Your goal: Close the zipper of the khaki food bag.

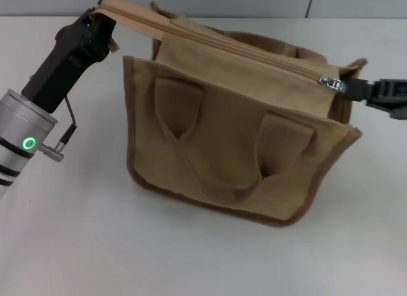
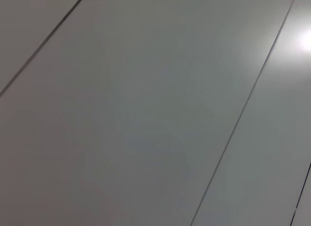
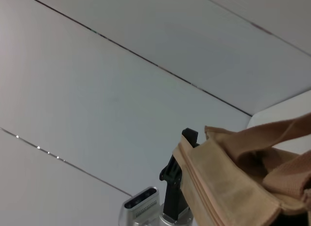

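Note:
The khaki food bag (image 1: pixel 235 143) stands on the white table with one strap handle hanging down the near side. The zipper (image 1: pixel 222 44) runs along the top panel, and its silver pull tab (image 1: pixel 332 83) sits at the bag's right end. My left gripper (image 1: pixel 102 19) is shut on the zipper tape's left end and holds it raised and taut. My right gripper (image 1: pixel 353 89) is shut on the pull tab at the right end. The right wrist view shows the bag (image 3: pixel 233 187) and, farther off, the left gripper (image 3: pixel 187 138). The left wrist view shows only wall panels.
The white table (image 1: pixel 76 245) extends around the bag, with a grey wall behind. A thin cable (image 1: pixel 68 127) loops from my left wrist.

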### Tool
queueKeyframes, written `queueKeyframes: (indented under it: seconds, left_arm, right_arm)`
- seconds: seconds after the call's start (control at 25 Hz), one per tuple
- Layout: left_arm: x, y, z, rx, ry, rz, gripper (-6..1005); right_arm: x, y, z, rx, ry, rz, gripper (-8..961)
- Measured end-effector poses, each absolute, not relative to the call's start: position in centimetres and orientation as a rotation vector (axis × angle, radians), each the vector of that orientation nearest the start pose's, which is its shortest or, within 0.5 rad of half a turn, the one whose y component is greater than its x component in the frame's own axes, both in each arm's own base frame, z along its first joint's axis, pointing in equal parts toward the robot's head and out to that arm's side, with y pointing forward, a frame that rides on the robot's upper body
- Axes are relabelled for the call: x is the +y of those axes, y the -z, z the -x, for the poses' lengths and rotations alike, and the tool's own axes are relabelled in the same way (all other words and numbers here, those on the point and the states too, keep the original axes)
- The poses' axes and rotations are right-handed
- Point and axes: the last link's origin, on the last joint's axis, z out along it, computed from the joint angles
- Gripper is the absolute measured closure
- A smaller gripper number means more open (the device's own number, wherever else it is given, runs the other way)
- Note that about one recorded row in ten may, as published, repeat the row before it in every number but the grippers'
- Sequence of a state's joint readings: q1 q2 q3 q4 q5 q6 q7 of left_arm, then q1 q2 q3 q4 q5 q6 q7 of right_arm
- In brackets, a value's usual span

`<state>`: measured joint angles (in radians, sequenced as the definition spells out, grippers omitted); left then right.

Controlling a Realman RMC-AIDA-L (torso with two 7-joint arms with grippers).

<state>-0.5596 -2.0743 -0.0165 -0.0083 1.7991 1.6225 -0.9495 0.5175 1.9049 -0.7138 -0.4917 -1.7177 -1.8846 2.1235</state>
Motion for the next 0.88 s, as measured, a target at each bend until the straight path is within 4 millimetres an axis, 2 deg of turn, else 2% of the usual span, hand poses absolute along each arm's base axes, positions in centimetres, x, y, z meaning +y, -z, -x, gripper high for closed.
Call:
queueKeyframes:
  seconds: [0.28,0.48,0.64,0.76,0.88]
  left_arm:
    - [32.4,0.9,25.3,-0.738,1.511,1.883,915]
    - [32.1,0.2,25.2,-0.596,1.484,1.892,910]
    - [32.0,-2.5,25.1,-0.403,1.492,1.894,905]
    - [32.1,-3.8,24.8,-0.325,1.515,1.877,902]
    - [32.5,-5.6,24.8,-0.288,1.548,1.794,768]
  right_arm:
    - [29.7,-7.7,-26.7,1.601,-1.312,2.549,949]
    - [29.0,-8.4,-27.1,1.473,-1.361,2.557,884]
    - [28.9,-8.1,-27.1,1.373,-1.367,2.576,772]
    - [28.9,-7.8,-26.9,1.327,-1.373,2.586,687]
    - [29.1,-7.3,-26.5,1.29,-1.381,2.6,568]
